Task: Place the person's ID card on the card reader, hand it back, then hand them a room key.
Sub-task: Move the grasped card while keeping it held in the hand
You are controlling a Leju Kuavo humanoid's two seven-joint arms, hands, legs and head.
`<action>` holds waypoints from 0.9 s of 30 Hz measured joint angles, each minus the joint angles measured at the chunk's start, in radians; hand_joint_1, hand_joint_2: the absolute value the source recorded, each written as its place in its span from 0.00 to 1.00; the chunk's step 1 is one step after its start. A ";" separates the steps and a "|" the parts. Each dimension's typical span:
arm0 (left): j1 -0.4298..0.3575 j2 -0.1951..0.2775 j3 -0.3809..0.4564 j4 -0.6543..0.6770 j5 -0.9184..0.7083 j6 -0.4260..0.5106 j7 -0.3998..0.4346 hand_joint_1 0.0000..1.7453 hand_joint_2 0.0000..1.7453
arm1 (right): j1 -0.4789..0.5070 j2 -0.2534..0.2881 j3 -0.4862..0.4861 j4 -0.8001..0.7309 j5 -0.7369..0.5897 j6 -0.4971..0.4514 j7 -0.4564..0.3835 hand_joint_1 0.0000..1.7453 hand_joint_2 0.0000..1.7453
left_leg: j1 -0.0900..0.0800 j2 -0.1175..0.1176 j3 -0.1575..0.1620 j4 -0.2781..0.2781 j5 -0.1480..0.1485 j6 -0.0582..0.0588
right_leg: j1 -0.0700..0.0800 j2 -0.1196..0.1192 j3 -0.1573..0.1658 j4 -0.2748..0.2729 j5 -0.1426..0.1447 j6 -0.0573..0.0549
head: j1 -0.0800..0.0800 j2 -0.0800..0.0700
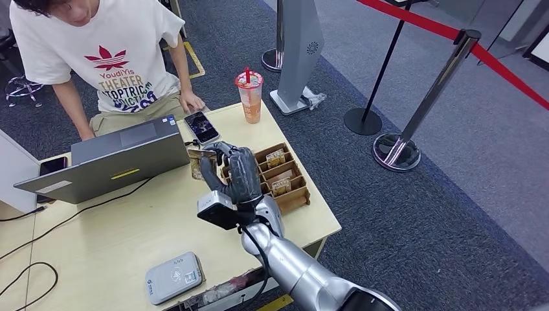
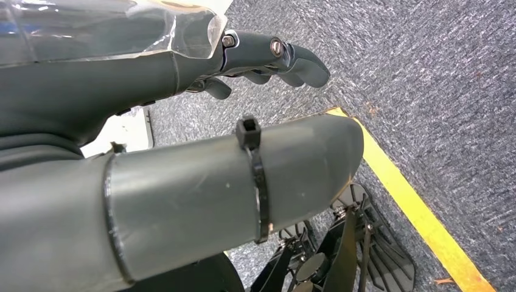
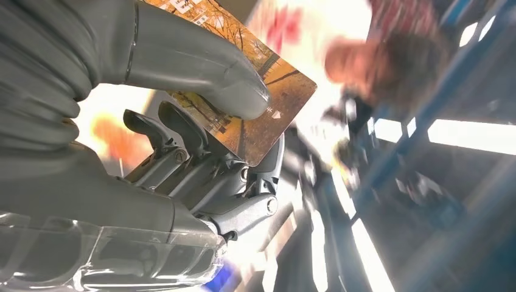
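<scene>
Above the table's [image 1: 116, 246] right half, beside the card box [image 1: 291, 184], the right hand [image 1: 236, 172] pinches a card [image 3: 255, 115] between thumb and fingers; left hand [image 2: 268, 58] hangs curled, holding nothing.

Autumn-print room key [image 3: 255, 115] upright, pinched
</scene>
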 joint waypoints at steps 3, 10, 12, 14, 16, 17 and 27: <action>0.001 0.000 0.000 0.000 0.003 -0.002 -0.005 0.00 0.00 | 0.007 -0.030 0.032 -0.044 -0.239 0.215 0.030 1.00 1.00 | 0.000 0.000 0.000 0.000 0.000 0.000 | 0.000 0.000 0.000 0.000 0.000 0.000 | 0.000 0.000; 0.003 0.001 0.000 0.000 -0.002 -0.020 -0.007 0.00 0.00 | 0.038 -0.092 0.092 -0.127 -0.548 0.579 0.103 1.00 1.00 | 0.000 0.000 0.000 0.000 0.000 0.000 | 0.000 0.000 -0.001 0.000 0.000 0.000 | 0.000 0.000; 0.003 0.002 0.000 0.000 -0.003 -0.023 -0.007 0.00 0.00 | 0.042 -0.104 0.116 -0.129 -0.581 0.635 0.116 1.00 1.00 | 0.000 0.000 0.000 0.000 0.000 0.000 | 0.000 0.000 -0.001 0.000 0.000 0.000 | 0.000 0.000; 0.004 0.002 0.000 0.000 -0.003 -0.023 -0.007 0.00 0.00 | 0.044 -0.114 0.141 -0.127 -0.599 0.668 0.124 1.00 1.00 | 0.000 0.000 0.000 0.000 0.000 0.000 | 0.000 0.000 -0.001 0.000 0.000 0.000 | 0.000 0.000; 0.004 0.002 0.000 0.000 -0.003 -0.023 -0.007 0.00 0.00 | 0.044 -0.119 0.159 -0.123 -0.607 0.682 0.129 1.00 1.00 | 0.000 0.000 0.000 0.000 0.000 0.000 | 0.000 0.000 -0.001 0.000 0.000 0.000 | 0.000 0.000; 0.004 0.002 0.000 0.000 -0.004 -0.023 -0.007 0.00 0.00 | 0.043 -0.121 0.167 -0.120 -0.611 0.691 0.133 1.00 1.00 | 0.000 0.000 0.000 0.000 0.000 0.000 | 0.000 0.000 -0.001 0.000 0.000 0.000 | 0.000 0.000; 0.004 0.006 0.000 0.000 -0.007 -0.026 -0.006 0.00 0.00 | -0.003 -0.130 0.283 -0.022 -0.626 0.780 0.158 1.00 1.00 | 0.000 0.001 -0.001 0.000 0.000 0.000 | 0.000 0.001 -0.001 0.000 0.000 0.000 | 0.000 0.000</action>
